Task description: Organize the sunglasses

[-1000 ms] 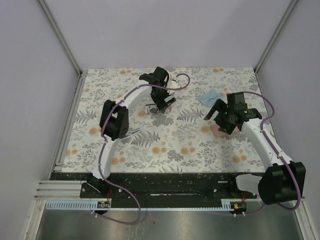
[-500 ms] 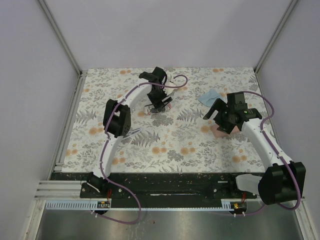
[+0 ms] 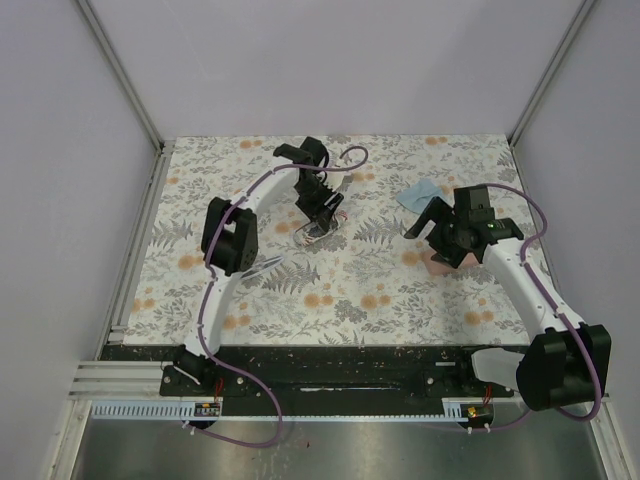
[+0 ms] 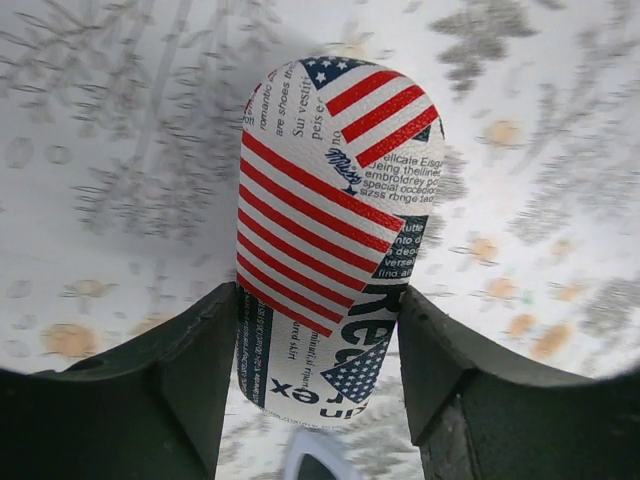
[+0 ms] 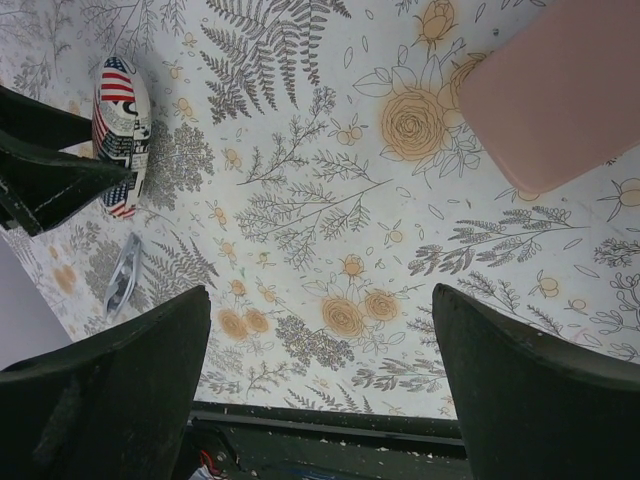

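Clamping the left claw (image 4: 318, 298) around the middle of the flag-printed case (image 4: 330, 190), fingers (image 4: 190, 370) touching both long sides, case lying on the floral surface (image 4: 90, 180). Holding the right claw (image 5: 320, 298) wide apart with nothing between, hovering just beside the pink case (image 5: 555, 100). Spotting the silvery sunglasses (image 5: 122, 275) lying loose on the surface near the flag-printed case, apart from both claws; not finding the reddish-brown pair in any view.

Flagging risks, as judgement only:
- Gripping the middle of a smooth rounded shell, so possibly pivoting or squirting out on any lift.
- Squeezing harder possibly denting the case or popping it open the wrong way.
- Swinging the left arm low possibly sweeping the silvery sunglasses, these sitting close to its elbow in the top view.

Reading print on the flag-printed case: stars and stripes plus newsprint snippets, "Sui vestiti", "delicate", "embroidery", "special occasio", large "Re"; the rest being too curved or cut off to make out. Seeing no writing on the pink case.
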You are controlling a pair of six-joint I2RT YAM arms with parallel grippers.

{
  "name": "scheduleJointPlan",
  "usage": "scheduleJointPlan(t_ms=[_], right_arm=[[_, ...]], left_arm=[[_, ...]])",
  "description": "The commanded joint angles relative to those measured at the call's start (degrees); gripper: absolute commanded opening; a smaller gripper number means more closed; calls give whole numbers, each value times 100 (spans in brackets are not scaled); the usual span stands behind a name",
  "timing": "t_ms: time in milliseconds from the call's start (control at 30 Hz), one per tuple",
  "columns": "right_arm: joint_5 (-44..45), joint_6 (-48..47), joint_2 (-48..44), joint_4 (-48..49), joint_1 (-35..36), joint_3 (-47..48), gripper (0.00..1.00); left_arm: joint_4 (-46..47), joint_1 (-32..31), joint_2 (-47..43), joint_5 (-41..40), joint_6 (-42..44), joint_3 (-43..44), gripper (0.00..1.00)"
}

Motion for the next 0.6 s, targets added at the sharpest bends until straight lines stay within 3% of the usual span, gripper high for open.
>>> scheduleJointPlan(t_ms=[0, 167, 267, 433, 567], right_arm=[[-275, 41, -214, 239, 8, -131, 99], [-1231, -161, -258, 967, 8, -430, 99], [-2066, -267, -460, 2142, 8, -807, 100], [-3122, 5, -776, 4085, 8, -1326, 99], [-3737, 444, -821, 5413, 8, -1617, 99]], left_arm=[[717, -15, -1169, 1521, -1210, -620, 14], [2650, -7, -2136, 2077, -3212, -2290, 11], [4283, -7, -2724, 2542, -4451, -3570, 9], [7964, 2, -3648, 2990, -7113, -5602, 9], [10813, -7, -3860, 3159, -9408, -6667, 9]])
